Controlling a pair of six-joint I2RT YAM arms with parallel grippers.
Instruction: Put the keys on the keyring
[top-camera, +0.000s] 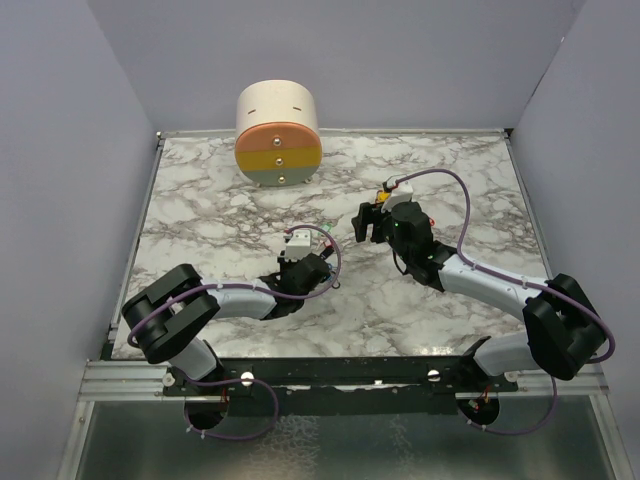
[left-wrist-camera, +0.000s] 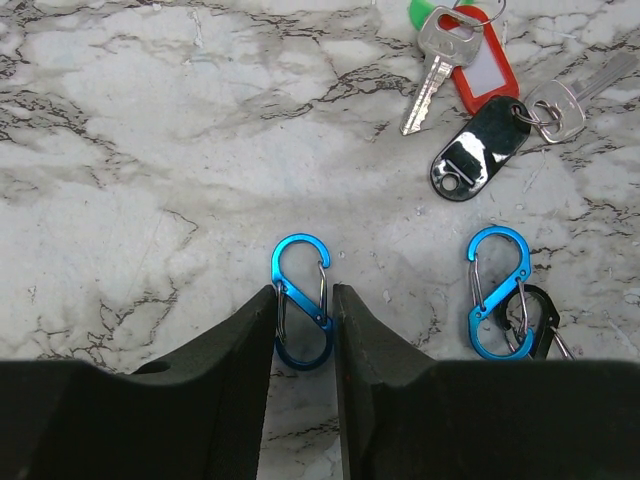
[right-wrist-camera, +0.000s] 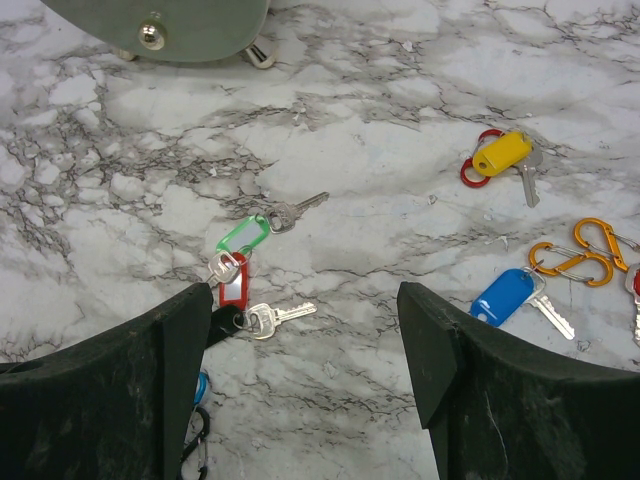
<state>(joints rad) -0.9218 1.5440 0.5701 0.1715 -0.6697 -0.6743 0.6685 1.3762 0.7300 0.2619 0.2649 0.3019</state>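
Veined marble tabletop (left-wrist-camera: 120, 150), left gripper (left-wrist-camera: 305, 292) flanking glossy blue S-shaped metal clip (left-wrist-camera: 303, 306)

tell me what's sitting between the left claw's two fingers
A blue S-shaped clip lies on the marble between the left claw's fingers, close against both. The left wrist view shows it.

A white surface (top-camera: 200, 230) veined in grey marble fills the enclosure; plain pale lilac-grey walls (top-camera: 60, 150) close its left, back and right sides; a metal frame (top-camera: 130, 378) edges the near side; lighting is even.
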